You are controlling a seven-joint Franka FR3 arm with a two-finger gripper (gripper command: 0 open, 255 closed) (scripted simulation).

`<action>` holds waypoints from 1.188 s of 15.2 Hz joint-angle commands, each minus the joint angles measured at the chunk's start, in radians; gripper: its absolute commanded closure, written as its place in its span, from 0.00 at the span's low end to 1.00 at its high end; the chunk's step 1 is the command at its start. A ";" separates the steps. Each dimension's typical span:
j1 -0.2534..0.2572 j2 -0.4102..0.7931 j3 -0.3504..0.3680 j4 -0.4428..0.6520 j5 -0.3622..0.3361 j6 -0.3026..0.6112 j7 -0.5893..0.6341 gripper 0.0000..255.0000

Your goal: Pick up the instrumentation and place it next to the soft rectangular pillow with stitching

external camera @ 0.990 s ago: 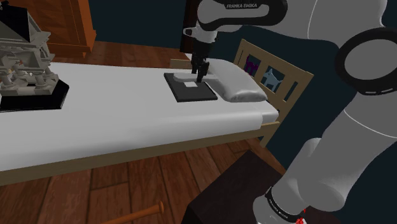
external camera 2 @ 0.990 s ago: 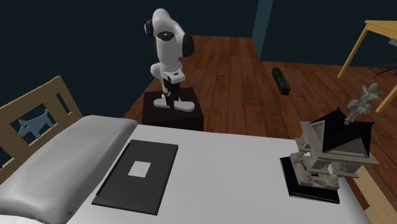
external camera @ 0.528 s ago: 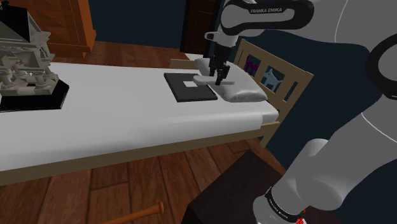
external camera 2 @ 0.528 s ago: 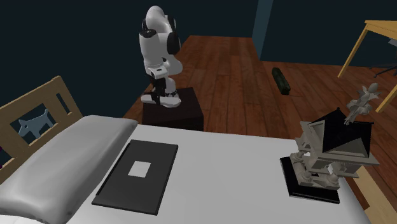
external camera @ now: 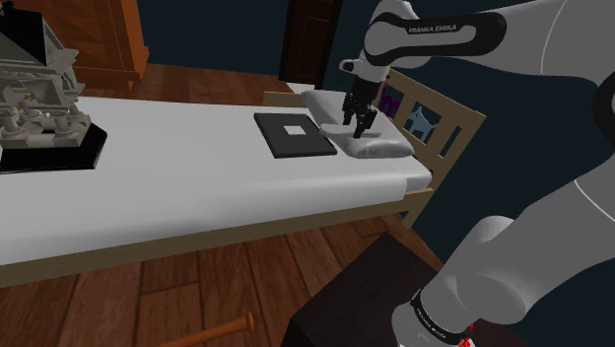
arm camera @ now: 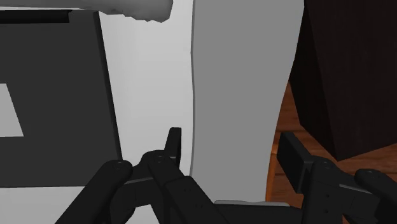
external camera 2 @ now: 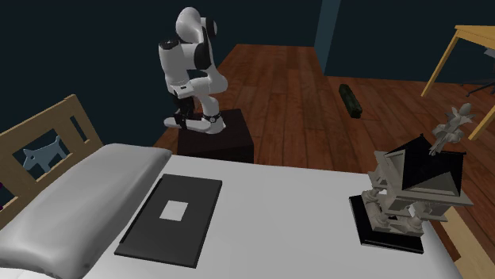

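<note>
A grey and black model on a black base stands on the white bed at the shoulder view's far left; the instrumentation is the long, flat, pale grey thing between my gripper's fingers. The grey pillow [external camera: 373, 138] lies by the headboard, with a flat dark slab [external camera: 294, 134] bearing a white square beside it. My gripper [external camera: 357, 122] hangs in the air in front of the pillow, holding the instrumentation. In the wrist view the gripper [arm camera: 232, 153] holds the instrumentation between its fingers, above the bed's edge [arm camera: 242, 83], with the slab [arm camera: 57, 95] off to one side.
A wooden headboard [external camera: 439, 118] with a dog cut-out closes the pillow end. The dark stand [external camera 2: 214, 143] sits against the bed's far side. On the wooden floor lie a brown stick [external camera: 222, 330] and a dark cylinder [external camera 2: 350, 100]. A wooden cabinet [external camera: 99, 34] stands behind.
The gripper has gone from above the dark slab toward the shoulder view's right, in front of the pillow, as the arm swung back toward its stand. The slab and the model have not moved; the instrumentation has moved with the gripper.
</note>
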State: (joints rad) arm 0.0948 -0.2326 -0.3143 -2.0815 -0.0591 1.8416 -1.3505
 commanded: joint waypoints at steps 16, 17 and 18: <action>-0.003 0.054 -0.016 -0.179 0.009 0.231 -0.014 1.00; -0.003 0.059 -0.017 -0.187 0.011 0.245 -0.015 1.00; -0.003 0.065 -0.018 -0.196 0.012 0.259 -0.017 1.00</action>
State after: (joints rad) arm 0.0913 -0.1697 -0.3322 -2.2636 -0.0475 2.0841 -1.3685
